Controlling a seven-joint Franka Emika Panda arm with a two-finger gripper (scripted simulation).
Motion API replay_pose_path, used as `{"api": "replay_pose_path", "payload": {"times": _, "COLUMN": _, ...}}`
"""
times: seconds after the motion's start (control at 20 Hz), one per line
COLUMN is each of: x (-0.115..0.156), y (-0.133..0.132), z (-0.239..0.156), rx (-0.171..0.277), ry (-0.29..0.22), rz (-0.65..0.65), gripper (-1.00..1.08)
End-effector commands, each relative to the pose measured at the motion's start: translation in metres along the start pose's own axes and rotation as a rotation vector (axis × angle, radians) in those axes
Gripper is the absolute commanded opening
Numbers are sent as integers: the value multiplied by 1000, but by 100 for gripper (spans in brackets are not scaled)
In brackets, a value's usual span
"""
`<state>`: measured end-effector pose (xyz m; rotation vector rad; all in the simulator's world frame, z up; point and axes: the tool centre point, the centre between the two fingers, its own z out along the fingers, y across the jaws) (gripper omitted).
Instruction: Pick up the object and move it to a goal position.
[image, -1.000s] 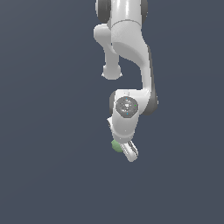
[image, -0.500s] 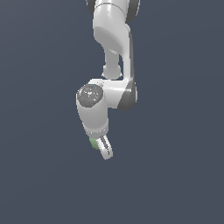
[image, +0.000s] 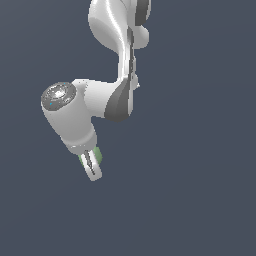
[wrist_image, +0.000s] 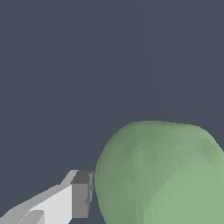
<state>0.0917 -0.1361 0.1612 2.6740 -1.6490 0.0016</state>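
A single grey-tipped finger presses flush against the side of the pale green blob in the wrist view, where the rounded, faintly faceted lump fills much of the frame; the opposite finger lies outside that frame. In the exterior view the gripper points down and slightly toward that view's right, its fingers drawn in on the blob, of which only a green sliver shows between and beside them. Above the gripper the white wrist housing, capped by a round grey disc, joins a dark-collared elbow, and the Panda arm rises from there out of the frame's top edge. Behind everything lies a plain slate-blue background with no visible surface under the blob.
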Motion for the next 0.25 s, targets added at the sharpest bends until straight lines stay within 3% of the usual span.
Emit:
{"api": "replay_pose_path", "payload": {"times": 0.0, "x": 6, "y": 2, "z": -4, "rx": 0, "ry": -1, "rz": -3, "gripper": -100}}
{"api": "replay_pose_path", "payload": {"times": 0.2, "x": 7, "y": 1, "z": -4, "rx": 0, "ry": -1, "rz": -3, "gripper": -100}}
